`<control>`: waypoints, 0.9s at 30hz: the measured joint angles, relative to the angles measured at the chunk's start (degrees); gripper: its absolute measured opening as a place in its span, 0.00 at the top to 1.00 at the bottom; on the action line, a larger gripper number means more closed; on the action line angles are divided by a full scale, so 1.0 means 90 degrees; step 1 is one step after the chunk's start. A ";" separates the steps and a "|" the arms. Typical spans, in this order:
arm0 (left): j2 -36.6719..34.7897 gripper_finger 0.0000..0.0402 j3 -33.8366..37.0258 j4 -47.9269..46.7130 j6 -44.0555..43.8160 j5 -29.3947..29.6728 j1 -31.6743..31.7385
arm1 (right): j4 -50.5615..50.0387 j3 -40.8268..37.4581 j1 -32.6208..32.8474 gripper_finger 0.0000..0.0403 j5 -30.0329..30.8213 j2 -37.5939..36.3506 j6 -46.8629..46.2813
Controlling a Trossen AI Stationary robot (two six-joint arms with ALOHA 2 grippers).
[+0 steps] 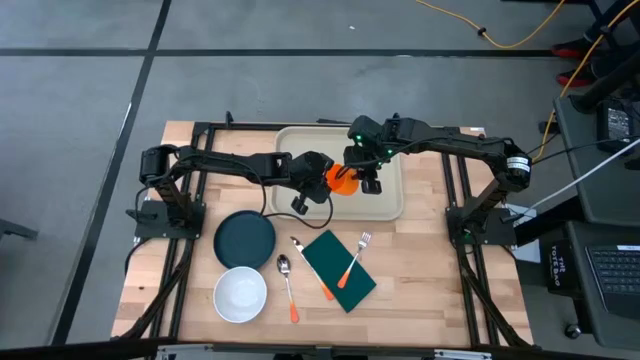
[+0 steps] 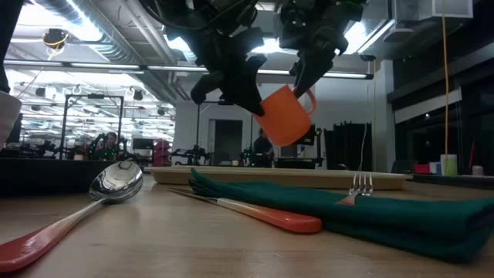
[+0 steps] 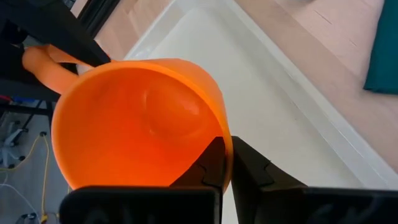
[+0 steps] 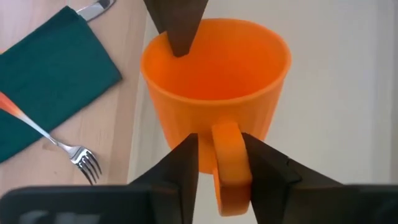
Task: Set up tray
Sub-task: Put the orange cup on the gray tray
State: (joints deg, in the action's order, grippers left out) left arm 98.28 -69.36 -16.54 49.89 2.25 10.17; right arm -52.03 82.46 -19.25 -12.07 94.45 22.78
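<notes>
My left gripper [image 3: 224, 163] is clamped tight on the rim of the orange plastic mug [image 1: 342, 180], holding it tilted in the air above the large beige rectangular plastic tray [image 1: 385, 203]; my right gripper [image 4: 219, 163] straddles the mug's handle, fingers parted, not squeezing

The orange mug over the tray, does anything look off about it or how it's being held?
Yes. The orange mug hangs tilted in the air above the tray, not set down. The left gripper pinches its rim while the right gripper's fingers flank its handle. The tray itself holds nothing.
</notes>
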 joint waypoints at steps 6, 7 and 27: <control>0.0000 0.99 0.0000 -0.0078 0.0070 0.0061 0.0005 | -0.0002 0.0000 0.0000 0.57 -0.0011 0.0000 -0.0018; 0.0000 0.99 -0.0002 -0.0111 0.0055 0.0063 0.0006 | -0.0002 0.0000 0.0000 0.55 -0.0011 0.0000 -0.0009; -0.0717 1.00 -0.0002 -0.1534 -0.0146 0.0172 0.0029 | 0.0015 0.0092 -0.0257 0.40 -0.0221 -0.0321 0.0336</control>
State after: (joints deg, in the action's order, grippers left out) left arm 91.83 -69.38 -30.34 48.58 3.80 10.44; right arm -51.89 83.28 -21.56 -14.05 91.57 25.80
